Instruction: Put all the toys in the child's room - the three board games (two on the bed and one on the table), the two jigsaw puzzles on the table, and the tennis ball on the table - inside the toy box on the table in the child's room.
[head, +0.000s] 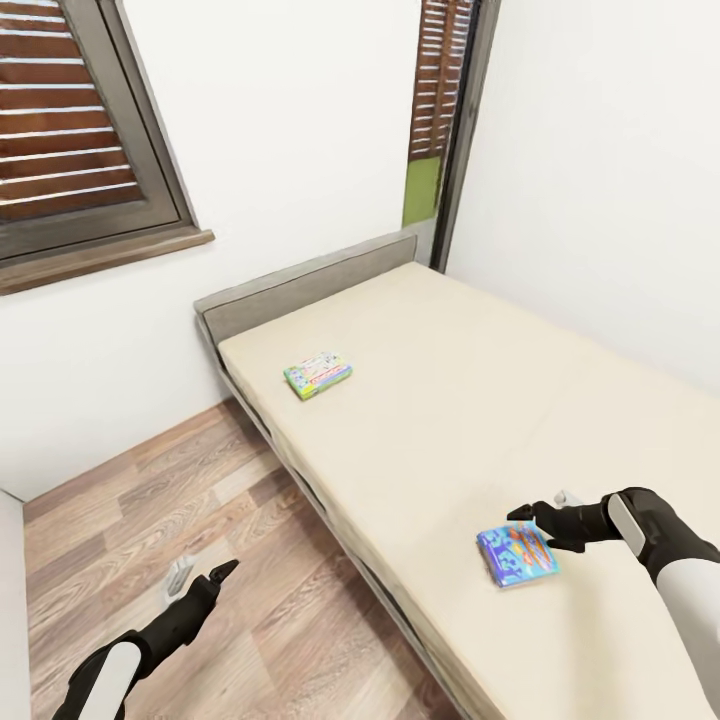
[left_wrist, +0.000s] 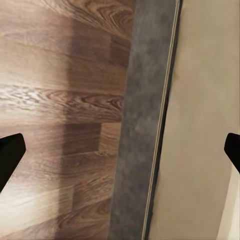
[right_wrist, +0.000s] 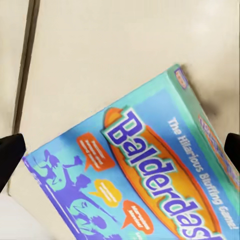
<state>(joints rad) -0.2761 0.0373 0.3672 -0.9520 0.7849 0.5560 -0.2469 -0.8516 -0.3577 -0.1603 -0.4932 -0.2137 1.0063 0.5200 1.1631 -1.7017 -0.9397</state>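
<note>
My left fingers (head: 200, 578) hang low over the wood floor (head: 150, 520), beside the bed (head: 450, 400) and clear of it. They are spread apart and hold nothing. In the left wrist view each dark tip (left_wrist: 10, 152) sits at an opposite edge, with plank floor (left_wrist: 60, 100), the bed's dark grey frame (left_wrist: 145, 125) and a strip of beige sheet (left_wrist: 200, 100) between them.

Up and to the left, a dark-framed window (head: 80, 130) with brown slats is set in the white wall (head: 290, 130). A second narrow window (head: 440, 90) stands in the corner behind the low headboard (head: 310, 282).

On the bed, a green-edged white game box (head: 318, 375) lies flat on the sheet near the headboard, well apart from both of my arms.

Further right and nearer to me, a small blue game box (head: 517, 555) lies flat on the sheet, close to the near side of the bed. My right fingers (head: 540, 525) hover just above its far edge, pointing left across the bed. They are parted, gripping nothing. In the right wrist view the two dark tips (right_wrist: 10, 155) stand wide at opposite edges and the blue box (right_wrist: 150, 180) lies between them, its lid printed "Balderdash" in purple on an orange oval, with a teal rim. I cannot tell whether either tip touches the box
</note>
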